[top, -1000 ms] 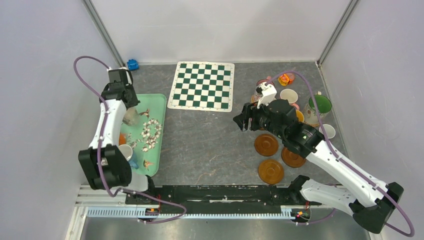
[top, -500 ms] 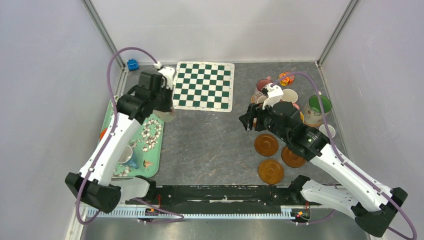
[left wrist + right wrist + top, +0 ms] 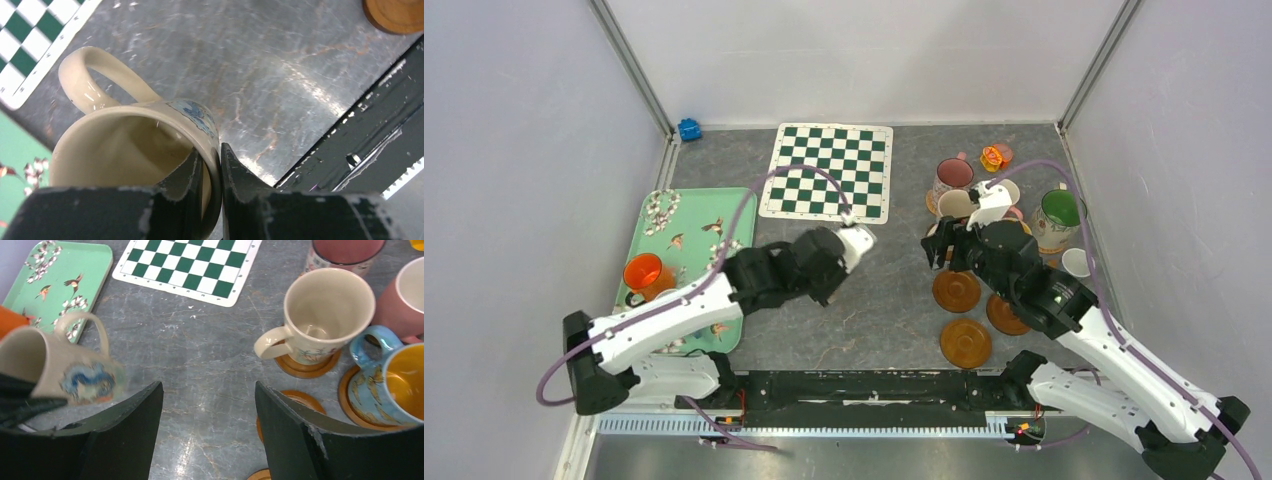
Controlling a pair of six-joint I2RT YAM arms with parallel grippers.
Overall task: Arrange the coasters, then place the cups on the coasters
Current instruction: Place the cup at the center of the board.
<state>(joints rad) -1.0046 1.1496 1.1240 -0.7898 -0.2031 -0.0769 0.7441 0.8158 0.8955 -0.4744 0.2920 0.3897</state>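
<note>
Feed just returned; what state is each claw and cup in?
Carried mug: lifted, tilted, empty.
Left claw: shut on that mug's rim.
Right claw: open, empty.
Cream cup: upright on a coaster.
Blue-handled cup: upright on another coaster.
Orange cup: upright on tray.

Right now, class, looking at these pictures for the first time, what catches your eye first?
The left gripper pinches a cream mug by its rim, tilted over mid-table. At the right, mugs crowd among brown coasters, the right gripper open beside them. A chequered mat lies at the back.
</note>
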